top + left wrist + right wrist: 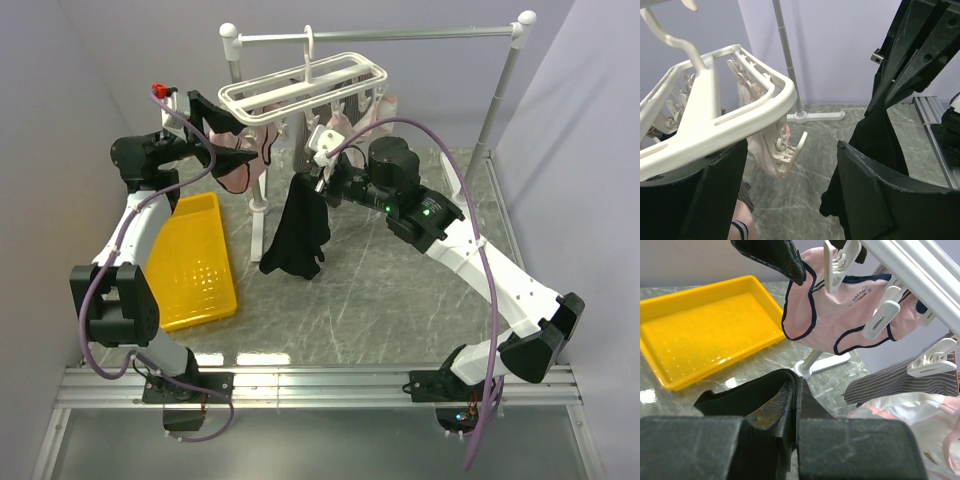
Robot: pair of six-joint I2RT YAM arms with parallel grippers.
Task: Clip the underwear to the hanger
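Observation:
The black underwear (297,225) hangs limp from my right gripper (318,185), which is shut on its top edge, just below the front of the white hanger (300,85). In the right wrist view the jaws (797,390) pinch the black fabric (750,395). My left gripper (225,140) is open at the hanger's left corner. In the left wrist view a dangling white clip (786,150) hangs between its spread fingers (875,195), under the hanger frame (715,117). The black underwear (880,145) hangs just right of that clip.
Pale pink dark-trimmed underwear (825,320) and a grey striped garment (900,382) hang from other clips (880,320). The hanger hangs from a grey rail stand (380,37). A yellow tray (195,262) lies on the table at the left.

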